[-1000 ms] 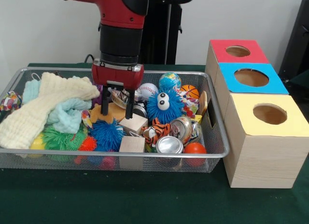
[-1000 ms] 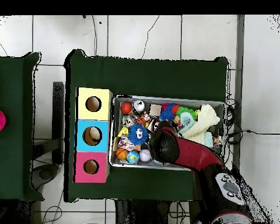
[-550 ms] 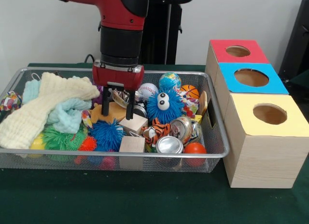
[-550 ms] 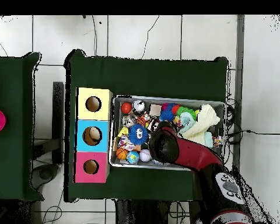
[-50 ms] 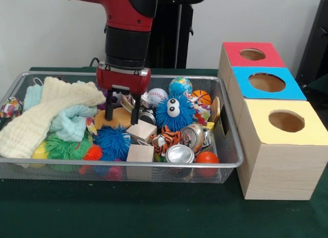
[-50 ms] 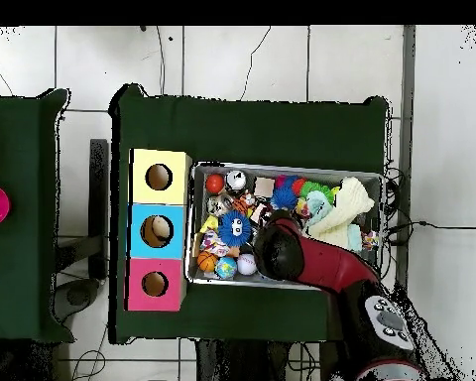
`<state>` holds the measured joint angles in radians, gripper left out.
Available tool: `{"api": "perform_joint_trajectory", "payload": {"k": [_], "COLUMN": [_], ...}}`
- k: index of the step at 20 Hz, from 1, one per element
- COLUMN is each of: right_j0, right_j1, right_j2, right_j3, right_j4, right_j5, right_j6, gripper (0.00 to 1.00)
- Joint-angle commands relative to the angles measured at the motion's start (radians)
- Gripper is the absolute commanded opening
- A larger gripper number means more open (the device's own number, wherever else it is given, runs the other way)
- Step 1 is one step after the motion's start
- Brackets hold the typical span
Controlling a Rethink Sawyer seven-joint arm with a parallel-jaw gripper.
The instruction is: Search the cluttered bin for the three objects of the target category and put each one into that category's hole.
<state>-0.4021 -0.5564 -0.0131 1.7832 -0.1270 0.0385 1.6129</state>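
Two black fingers of the red gripper (image 5: 122, 114) hang spread apart with nothing between them, and over the last second they have stayed almost still over the flat tan piece (image 5: 119, 118) beneath. No object has been taken yet, so the search goes on. Candidates remain in the wire mesh bin (image 5: 231, 155), well apart from the yellow-topped, blue-topped and red-topped wooden box (image 5: 274, 152) holes.
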Motion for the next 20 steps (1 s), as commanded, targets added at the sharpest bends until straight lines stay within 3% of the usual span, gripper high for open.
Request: {"api": "perform_joint_trajectory", "payload": {"k": [1,20], "right_j0": [0.003,-0.012], "right_j1": [-0.01,-0.025], "right_j2": [-0.015,-0.015], "right_j3": [-0.054,-0.057], "right_j4": [-0.052,-0.08], "right_j5": [0.16,0.18], "right_j6": [0.028,0.032], "gripper": [1.0,1.0]}}
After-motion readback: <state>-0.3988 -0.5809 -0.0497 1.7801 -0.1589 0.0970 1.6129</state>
